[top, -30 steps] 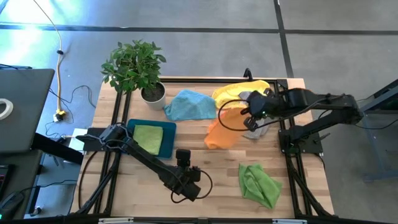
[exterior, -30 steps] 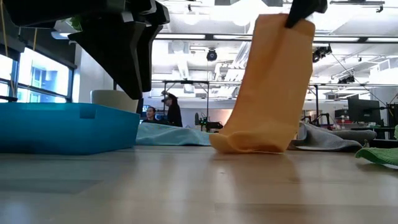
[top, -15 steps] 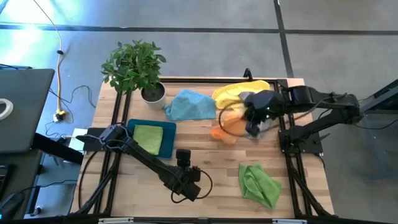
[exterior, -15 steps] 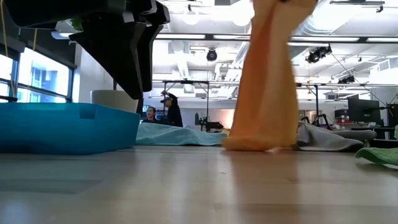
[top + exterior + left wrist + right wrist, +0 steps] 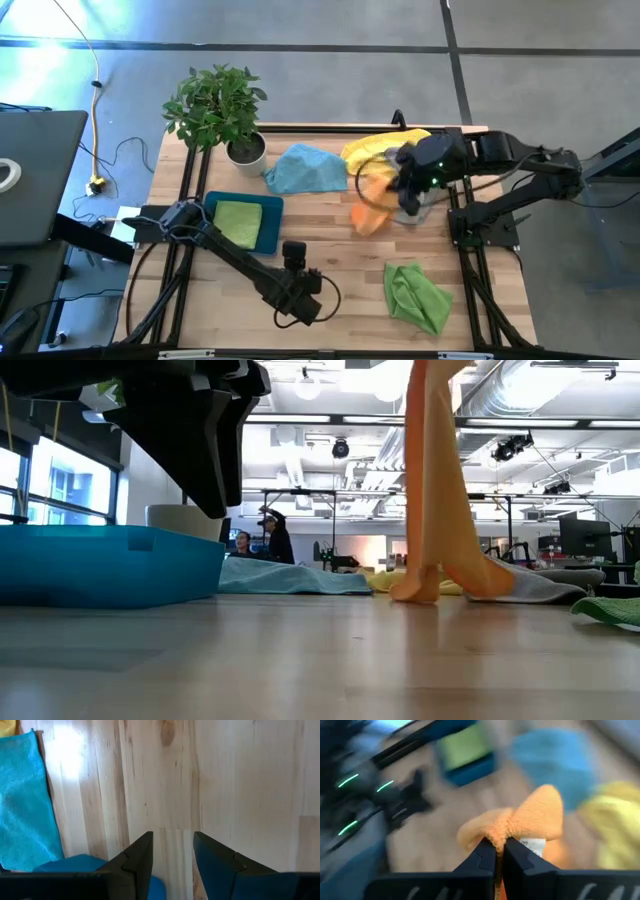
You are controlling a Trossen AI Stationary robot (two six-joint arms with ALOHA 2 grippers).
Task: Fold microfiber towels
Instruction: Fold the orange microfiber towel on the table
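My right gripper [image 5: 402,190] is raised over the table's far right and shut on the orange towel [image 5: 370,208]. The towel hangs from it in a narrow drape [image 5: 435,480]. A yellow towel [image 5: 385,148] and a grey towel [image 5: 418,210] lie beneath and behind it. A light blue towel [image 5: 305,168] lies flat at the far middle, and a lime green towel [image 5: 415,295] at the near right. Another lime green towel [image 5: 238,222] lies in the teal tray [image 5: 270,235]. My left gripper [image 5: 308,300] hovers open over bare wood near the front edge. My right gripper pinches a bunched fold of the orange towel [image 5: 506,832] between its two shut fingers [image 5: 485,857], next to the white label. The fingers slant down from the table's right side. The towel hangs slack below them, and its lower end [image 5: 418,590] touches the table.
A potted plant [image 5: 215,105] stands at the far left corner. Black frame rails [image 5: 195,190] run along the table's left and right sides. Bare wood [image 5: 240,785] lies ahead of my left gripper, in the table's near middle.
My right gripper has risen and tipped, moving slightly toward the table's front edge. It has drawn the orange towel up. The towel has narrowed from a broad sheet into a thin hanging drape, and its lower end has slid along the table toward the right.
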